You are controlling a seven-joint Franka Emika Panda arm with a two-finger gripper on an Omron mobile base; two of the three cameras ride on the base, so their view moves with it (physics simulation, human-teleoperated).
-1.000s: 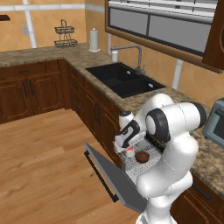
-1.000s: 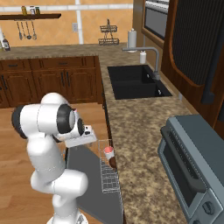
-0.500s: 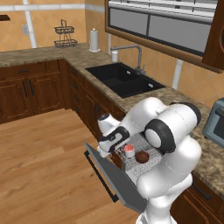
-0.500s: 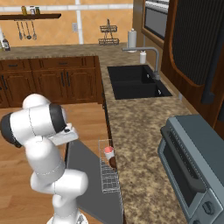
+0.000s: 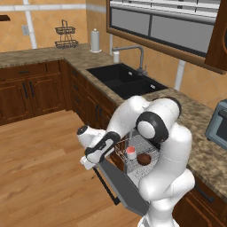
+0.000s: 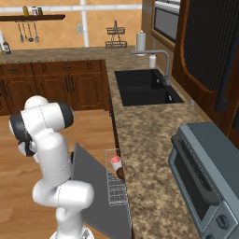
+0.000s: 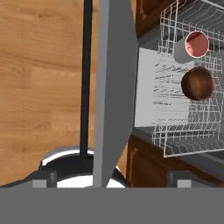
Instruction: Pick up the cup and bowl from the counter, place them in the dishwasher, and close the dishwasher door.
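Now, operator, here is what you have:
Claw (image 5: 86, 162): jaws spread wide, nothing between them; you see it at the outer, handle edge of the dishwasher door (image 5: 122, 188), low over the wooden floor (image 5: 40, 164).
Dishwasher door: hangs open, tilted down and out from the cabinets under the desk (image 6: 144, 154); its long dark bar handle (image 7: 85, 78) runs along the outer face in your hand view.
Wire rack (image 7: 183, 87): pulled out over the open door, white.
Cup (image 7: 194, 45): stands upright in the rack, its red-pink inside facing the hand camera.
Bowl (image 7: 197, 83): dark reddish-brown, in the rack just beside the cup; touching or not, you cannot tell.
Toaster oven (image 6: 205, 182): grey, on the desk well apart from the black sink (image 6: 142, 86).
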